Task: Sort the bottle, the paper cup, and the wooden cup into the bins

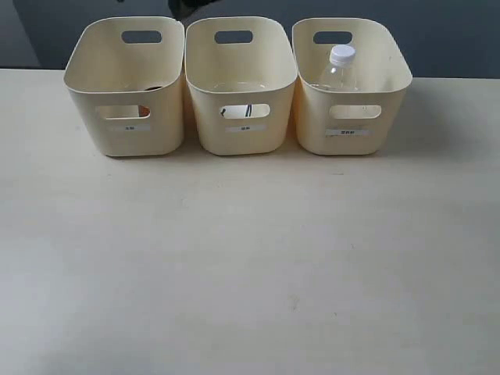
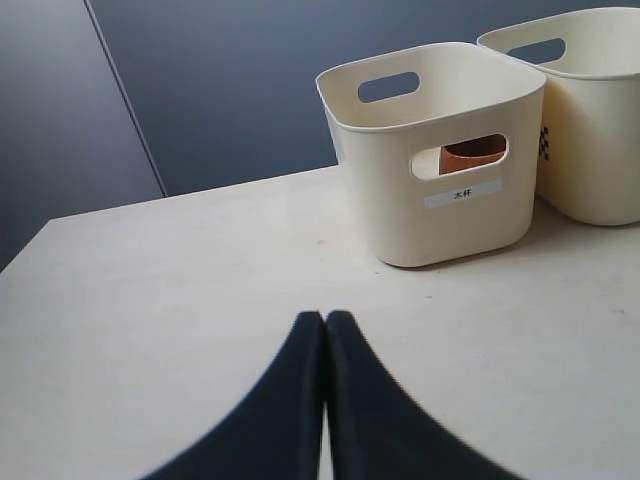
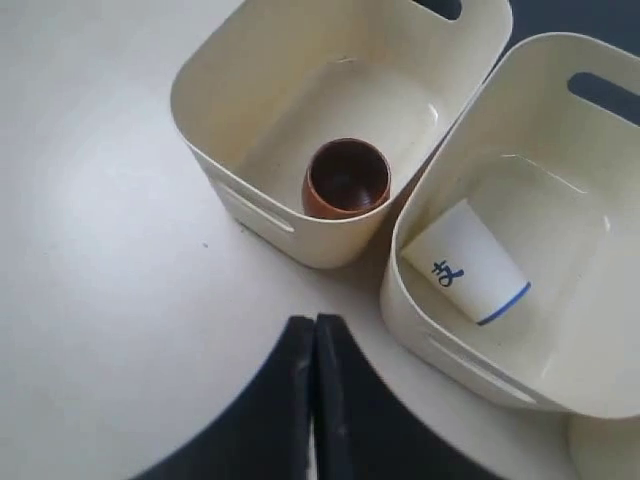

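Three cream bins stand in a row at the back of the table: the left bin [image 1: 125, 137], the middle bin [image 1: 244, 134] and the right bin [image 1: 351, 141]. The clear bottle [image 1: 340, 66] with a white cap stands upright in the right bin. The wooden cup [image 3: 345, 180] sits upright in the left bin [image 3: 215, 110]. It shows through that bin's handle cutout as the wooden cup [image 2: 472, 152]. The paper cup [image 3: 465, 262] lies on its side in the middle bin [image 3: 440, 330]. My left gripper [image 2: 325, 318] is shut and empty above the table, short of the left bin [image 2: 400, 190]. My right gripper [image 3: 314, 322] is shut and empty, above the table in front of the left and middle bins.
The pale table [image 1: 250, 266] stretches wide in front of the bins. A dark wall [image 2: 230, 90] rises behind the table's far edge. Each bin carries a small front label [image 2: 462, 193]. Neither gripper shows clearly in the exterior view.
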Robot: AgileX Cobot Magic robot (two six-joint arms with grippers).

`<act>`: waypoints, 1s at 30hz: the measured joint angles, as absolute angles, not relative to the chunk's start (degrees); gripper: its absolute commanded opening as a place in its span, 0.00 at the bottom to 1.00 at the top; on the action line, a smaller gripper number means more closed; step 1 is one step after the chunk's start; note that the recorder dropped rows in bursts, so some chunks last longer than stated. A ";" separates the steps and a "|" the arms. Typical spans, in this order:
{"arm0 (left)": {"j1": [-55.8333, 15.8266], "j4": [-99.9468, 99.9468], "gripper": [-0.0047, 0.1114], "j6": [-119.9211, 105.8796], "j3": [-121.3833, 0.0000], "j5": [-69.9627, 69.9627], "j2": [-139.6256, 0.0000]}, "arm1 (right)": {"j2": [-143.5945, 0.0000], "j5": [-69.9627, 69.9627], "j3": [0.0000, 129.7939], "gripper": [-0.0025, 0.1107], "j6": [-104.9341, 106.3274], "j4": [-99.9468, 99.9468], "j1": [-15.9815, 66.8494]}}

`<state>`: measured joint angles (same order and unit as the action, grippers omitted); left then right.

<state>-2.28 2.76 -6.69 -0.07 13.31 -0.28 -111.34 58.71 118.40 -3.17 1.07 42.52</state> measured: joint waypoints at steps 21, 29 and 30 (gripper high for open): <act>-2.28 2.76 0.04 -6.69 -0.07 13.31 -0.28 | -77.76 54.07 84.81 0.02 -11.01 11.19 42.52; -2.28 2.76 0.04 -6.69 -0.07 13.31 -0.28 | -65.60 51.61 73.10 0.02 -12.47 11.40 42.52; -2.28 2.76 0.04 -6.69 -0.07 13.31 -0.28 | -64.35 51.34 71.81 0.02 -12.47 11.40 42.52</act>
<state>-2.28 2.76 -6.69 -0.07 13.31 -0.28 -64.35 51.34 71.81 -12.47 11.40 42.52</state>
